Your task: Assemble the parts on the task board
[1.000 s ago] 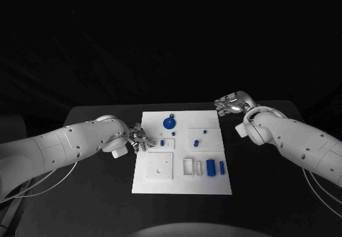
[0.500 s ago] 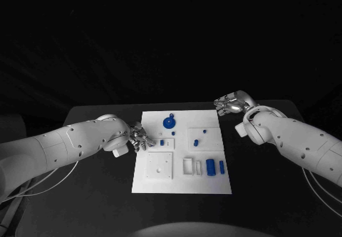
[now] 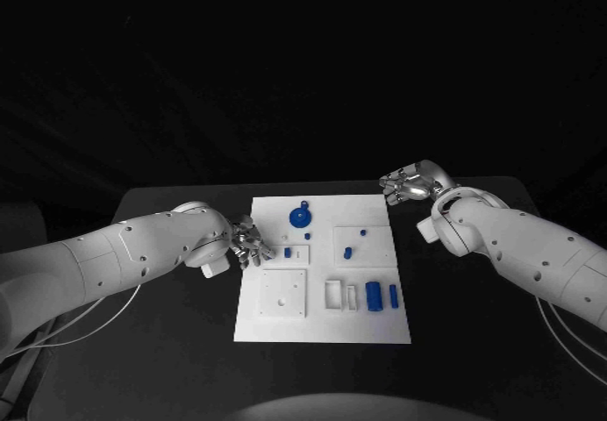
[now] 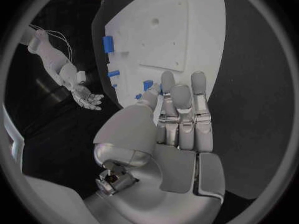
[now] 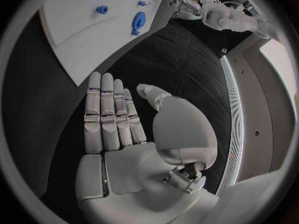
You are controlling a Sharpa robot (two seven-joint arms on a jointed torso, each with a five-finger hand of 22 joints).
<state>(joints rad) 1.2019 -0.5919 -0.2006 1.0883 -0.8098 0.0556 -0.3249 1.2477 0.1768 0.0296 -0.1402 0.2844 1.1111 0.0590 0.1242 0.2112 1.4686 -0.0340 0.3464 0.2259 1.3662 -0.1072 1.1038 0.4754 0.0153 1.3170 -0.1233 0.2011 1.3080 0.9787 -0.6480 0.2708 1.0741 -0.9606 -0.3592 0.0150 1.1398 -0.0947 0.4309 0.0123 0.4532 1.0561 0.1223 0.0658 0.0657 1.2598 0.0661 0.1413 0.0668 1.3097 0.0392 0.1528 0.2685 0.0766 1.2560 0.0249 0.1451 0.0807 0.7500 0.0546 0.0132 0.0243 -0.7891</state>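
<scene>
We're using the left robot hand (image 3: pixel 249 243) for a first pick off the white rectangular task board (image 3: pixel 323 329).

We've got hold of a small blue piece: the left hand is hovering at the board's left edge, fingers straight and close together, holding it between thumb and fingertip, tips pointing at the small blue peg (image 3: pixel 287 253) just beside them. The right robot hand (image 3: pixel 407 186) is sitting off the far right corner over the black bench (image 3: pixel 165 351), flat open and empty. The round blue gear piece (image 3: pixel 301 218) is lying near the far edge, and the stubby blue cylinder (image 3: pixel 374 296) is toward the near right. We're guessing next it needs a small lift, then a neat placing of that piece.
</scene>
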